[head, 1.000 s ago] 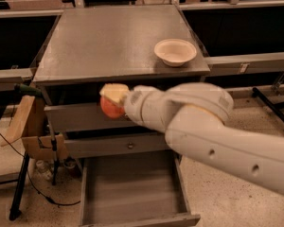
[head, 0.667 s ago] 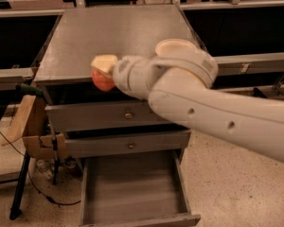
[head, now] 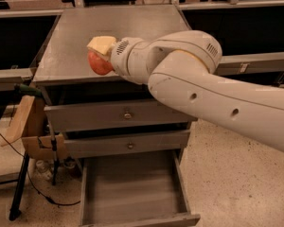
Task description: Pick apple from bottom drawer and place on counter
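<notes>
Small round red-orange apple (head: 98, 64), held at the tip of the two-finger gripper (head: 97, 56) of the white robot arm (head: 213, 93). The gripper is closed about the fruit: one cream-coloured finger (head: 102, 44) lies across the top of the apple, at its 12 to 1 o'clock side, while the other finger is hidden behind it. The white wrist housing adjoins the apple at 3 o'clock, and the arm runs off toward 4 o'clock to the edge of the view. The apple appears over the front part of the large flat grey matte counter (head: 118, 27), close to the thin front edge; it does not touch the surface. At 6 o'clock from the apple stand two shut grey metal upper drawers (head: 118, 115), each with a small round brass knob. Below them, the wide grey metal bottom drawer (head: 132, 193) is pulled open, showing low walls and a bare floor. At 8 o'clock from the apple, beside the cabinet, a brown cardboard piece (head: 26, 126) rests on a black stand (head: 19, 193).
</notes>
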Robot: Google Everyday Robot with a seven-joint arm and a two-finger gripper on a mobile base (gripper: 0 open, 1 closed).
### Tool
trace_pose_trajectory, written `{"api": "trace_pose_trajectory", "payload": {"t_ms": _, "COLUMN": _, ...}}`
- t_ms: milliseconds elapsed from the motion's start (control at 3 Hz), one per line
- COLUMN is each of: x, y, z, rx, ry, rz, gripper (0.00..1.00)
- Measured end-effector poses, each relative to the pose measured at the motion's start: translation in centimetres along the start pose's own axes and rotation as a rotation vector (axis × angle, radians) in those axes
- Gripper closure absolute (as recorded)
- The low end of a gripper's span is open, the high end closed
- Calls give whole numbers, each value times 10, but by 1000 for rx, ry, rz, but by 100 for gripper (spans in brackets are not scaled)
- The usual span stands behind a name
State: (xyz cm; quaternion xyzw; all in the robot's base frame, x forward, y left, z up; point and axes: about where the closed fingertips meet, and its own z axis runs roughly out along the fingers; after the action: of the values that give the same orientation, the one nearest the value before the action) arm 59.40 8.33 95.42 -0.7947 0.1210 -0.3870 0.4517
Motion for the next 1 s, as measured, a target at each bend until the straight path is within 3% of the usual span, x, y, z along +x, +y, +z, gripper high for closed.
{"api": "trace_pose_trajectory", "payload": {"t_ms": 333, "x": 16, "y": 9, "z": 11, "rx": -10, "ry": 26, "rz": 2, "gripper": 100}}
{"api": "trace_pose_trajectory", "payload": {"t_ms": 1000, "x": 81, "y": 41, "z": 80, "rx": -37, "ry": 132, "rz": 19, "gripper": 100}}
